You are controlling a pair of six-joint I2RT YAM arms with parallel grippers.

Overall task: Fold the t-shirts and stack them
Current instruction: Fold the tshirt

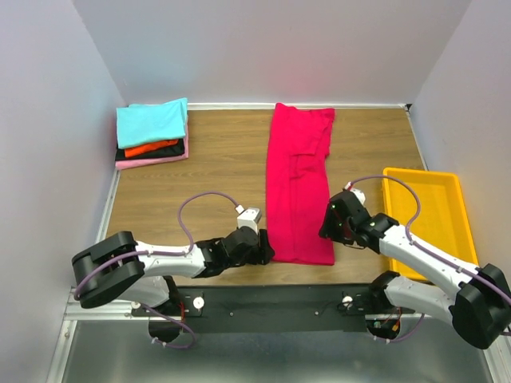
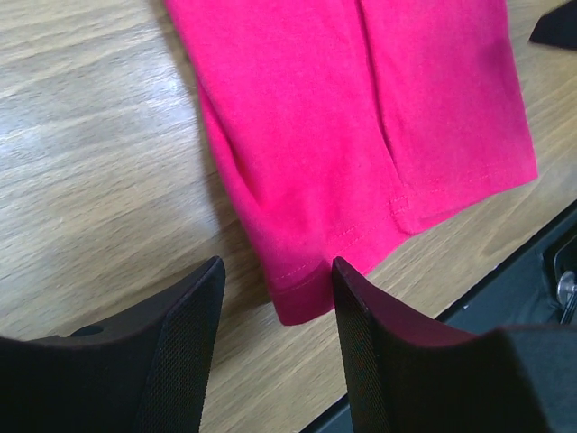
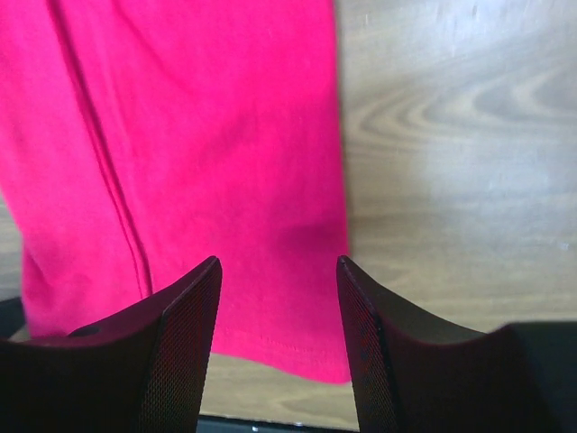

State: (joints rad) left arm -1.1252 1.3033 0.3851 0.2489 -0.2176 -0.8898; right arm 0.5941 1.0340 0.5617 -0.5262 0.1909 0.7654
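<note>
The crimson t-shirt (image 1: pixel 299 182) lies folded into a long strip down the middle of the table. Its near hem shows in the left wrist view (image 2: pixel 361 144) and the right wrist view (image 3: pixel 198 162). My left gripper (image 1: pixel 263 251) is open and empty at the strip's near left corner, which lies between its fingers (image 2: pixel 185 347). My right gripper (image 1: pixel 329 226) is open and empty above the strip's near right corner, fingers (image 3: pixel 185 347) over the hem. A stack of folded shirts stands at the back left: cyan (image 1: pixel 152 121) on top, then orange-red (image 1: pixel 152 148), black, and pink (image 1: pixel 152 160) at the bottom.
A yellow plastic bin (image 1: pixel 427 217) stands at the right side of the table. The wooden table (image 1: pixel 215 159) ends at a black strip (image 1: pixel 271 299) along the near edge, just behind both grippers. Grey walls close in the left, back and right.
</note>
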